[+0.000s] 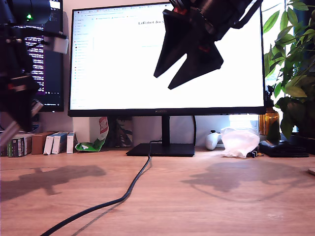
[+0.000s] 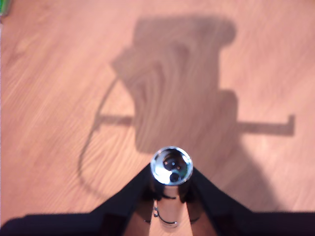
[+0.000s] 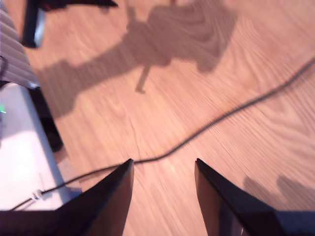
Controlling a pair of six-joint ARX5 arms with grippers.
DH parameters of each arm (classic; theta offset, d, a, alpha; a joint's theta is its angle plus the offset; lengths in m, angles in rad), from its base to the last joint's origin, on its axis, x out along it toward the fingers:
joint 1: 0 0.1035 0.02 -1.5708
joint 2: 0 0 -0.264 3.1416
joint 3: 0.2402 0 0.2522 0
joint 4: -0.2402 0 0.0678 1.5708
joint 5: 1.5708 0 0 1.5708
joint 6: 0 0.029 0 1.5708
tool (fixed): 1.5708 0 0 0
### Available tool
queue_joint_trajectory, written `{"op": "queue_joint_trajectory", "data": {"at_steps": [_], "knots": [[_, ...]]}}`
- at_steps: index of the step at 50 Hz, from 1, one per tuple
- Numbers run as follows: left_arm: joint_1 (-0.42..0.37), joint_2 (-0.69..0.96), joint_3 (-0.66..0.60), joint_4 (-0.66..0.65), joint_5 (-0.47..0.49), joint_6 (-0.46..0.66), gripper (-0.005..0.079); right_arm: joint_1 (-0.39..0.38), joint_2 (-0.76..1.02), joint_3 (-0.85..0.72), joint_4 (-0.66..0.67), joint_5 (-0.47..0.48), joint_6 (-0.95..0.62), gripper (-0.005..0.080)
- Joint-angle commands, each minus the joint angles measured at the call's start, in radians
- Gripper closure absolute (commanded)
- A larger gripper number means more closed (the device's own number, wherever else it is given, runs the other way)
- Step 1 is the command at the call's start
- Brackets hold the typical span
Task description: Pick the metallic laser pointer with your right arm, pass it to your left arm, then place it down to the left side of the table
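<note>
In the first wrist view, the metallic laser pointer [image 2: 171,164] is seen end-on as a shiny round rim. My first gripper [image 2: 171,173] is shut on it, well above the table [image 2: 59,98]. In the exterior view this gripper [image 1: 22,115] hangs at the left edge, with a pale grey rod, apparently the pointer [image 1: 9,135], slanting down out of it. My second gripper [image 3: 163,162] stands open with nothing between its fingers. It [image 1: 164,81] is high in front of the monitor in the exterior view. Both grippers are above the wood-grain table [image 1: 221,196].
A black cable [image 1: 133,187] snakes from the monitor stand [image 1: 161,149] to the front edge and also crosses the second wrist view as the cable [image 3: 221,118]. Along the back are small boxes [image 1: 54,142], a crumpled plastic bag [image 1: 238,141] and a plant [image 1: 295,64].
</note>
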Motion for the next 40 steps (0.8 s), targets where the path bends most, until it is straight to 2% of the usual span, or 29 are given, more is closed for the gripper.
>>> {"op": "queue_joint_trajectory", "data": {"at_steps": [1, 8, 15, 19, 27, 40], "knots": [[-0.009, -0.003, -0.006, -0.014, -0.006, 0.055, 0.0762, 0.013, -0.003, 0.014, 0.010, -0.016, -0.003, 0.0390], [-0.021, 0.029, -0.006, -0.064, -0.016, 0.183, 0.0762, 0.018, -0.003, 0.014, 0.023, -0.025, -0.003, 0.0390], [-0.040, 0.075, -0.006, -0.069, -0.107, 0.263, 0.0762, 0.025, -0.003, 0.014, 0.031, -0.033, -0.003, 0.0390], [-0.049, 0.105, -0.006, -0.078, -0.129, 0.336, 0.0762, 0.031, -0.003, 0.014, 0.033, -0.033, -0.003, 0.0390], [-0.064, 0.157, -0.006, -0.063, -0.185, 0.412, 0.0762, 0.040, -0.003, 0.014, 0.034, -0.034, -0.003, 0.0390], [-0.072, 0.216, -0.006, -0.079, -0.211, 0.558, 0.0762, 0.044, -0.003, 0.014, 0.039, -0.034, -0.003, 0.0390]]}}
